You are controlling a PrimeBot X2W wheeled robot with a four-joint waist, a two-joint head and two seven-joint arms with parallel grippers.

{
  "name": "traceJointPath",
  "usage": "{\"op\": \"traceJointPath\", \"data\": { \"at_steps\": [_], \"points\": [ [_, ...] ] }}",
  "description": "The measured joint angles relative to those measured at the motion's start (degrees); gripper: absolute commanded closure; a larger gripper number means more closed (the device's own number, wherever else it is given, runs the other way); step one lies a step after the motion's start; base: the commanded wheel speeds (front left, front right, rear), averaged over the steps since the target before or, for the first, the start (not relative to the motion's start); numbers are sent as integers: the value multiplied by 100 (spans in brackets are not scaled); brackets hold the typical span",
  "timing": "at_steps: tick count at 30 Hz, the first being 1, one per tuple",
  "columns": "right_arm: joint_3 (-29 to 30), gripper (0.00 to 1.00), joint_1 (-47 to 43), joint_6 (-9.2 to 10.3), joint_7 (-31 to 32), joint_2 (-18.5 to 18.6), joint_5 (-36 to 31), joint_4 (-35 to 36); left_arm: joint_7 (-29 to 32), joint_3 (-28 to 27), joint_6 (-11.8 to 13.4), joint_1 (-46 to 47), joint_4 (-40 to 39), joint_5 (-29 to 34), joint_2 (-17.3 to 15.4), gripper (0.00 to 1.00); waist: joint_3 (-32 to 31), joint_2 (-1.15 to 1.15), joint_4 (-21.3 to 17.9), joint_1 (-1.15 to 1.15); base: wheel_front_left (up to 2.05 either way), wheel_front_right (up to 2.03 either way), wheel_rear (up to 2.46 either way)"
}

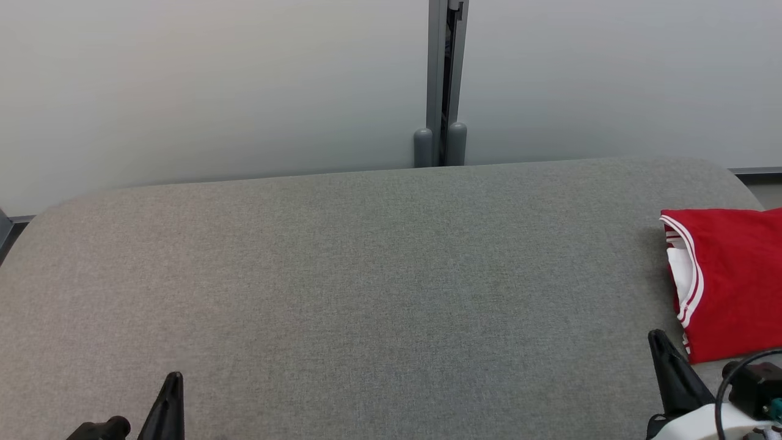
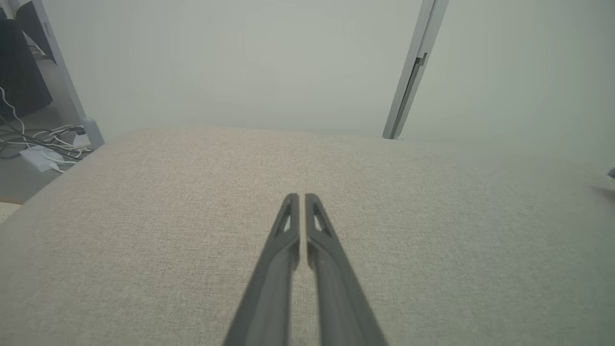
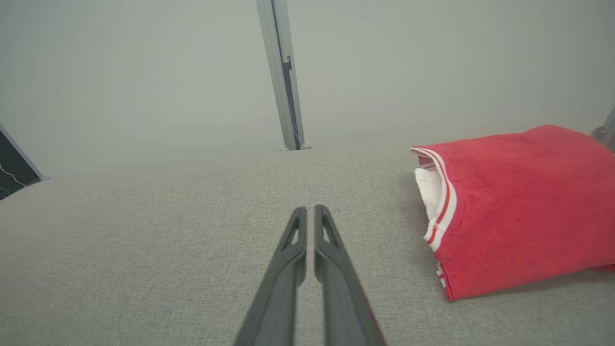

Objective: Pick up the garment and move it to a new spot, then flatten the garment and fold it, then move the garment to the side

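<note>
The garment [image 1: 730, 281] is a red shirt with white striped trim, folded into a neat rectangle at the right end of the grey fabric table [image 1: 366, 275]. It also shows in the right wrist view as the garment [image 3: 519, 206], to the right of my fingers. My right gripper [image 3: 310, 209] is shut with nothing in it, hovering over bare table just left of the shirt, and appears low right as the right gripper [image 1: 657, 335]. My left gripper [image 2: 301, 196] is shut and empty over the table's left part, seen low left as the left gripper [image 1: 176, 376].
A pale partition wall with a grey post [image 1: 445, 85] runs behind the table. Cables and a white power brick [image 2: 41, 156] lie on the floor past the table's left end. The table's rounded corners fall away at both far sides.
</note>
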State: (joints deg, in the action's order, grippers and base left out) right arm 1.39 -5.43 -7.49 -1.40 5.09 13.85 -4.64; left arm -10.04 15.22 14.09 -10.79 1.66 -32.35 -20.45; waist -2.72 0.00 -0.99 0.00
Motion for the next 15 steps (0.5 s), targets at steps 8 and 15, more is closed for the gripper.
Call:
{"op": "traceJointPath", "data": {
  "at_steps": [8, 15],
  "points": [
    [225, 100, 17, 0, 320, -15, 934, -45, -7, -56, -253, -17, -10, -711, 196, 100, 21, 0, 7, 0, 0, 0, 0],
    [403, 100, 49, 0, 547, -44, 1619, -103, -13, -111, -450, -16, -15, -1220, 352, 100, 37, 0, 13, 0, 0, 0, 0]
  ]
}}
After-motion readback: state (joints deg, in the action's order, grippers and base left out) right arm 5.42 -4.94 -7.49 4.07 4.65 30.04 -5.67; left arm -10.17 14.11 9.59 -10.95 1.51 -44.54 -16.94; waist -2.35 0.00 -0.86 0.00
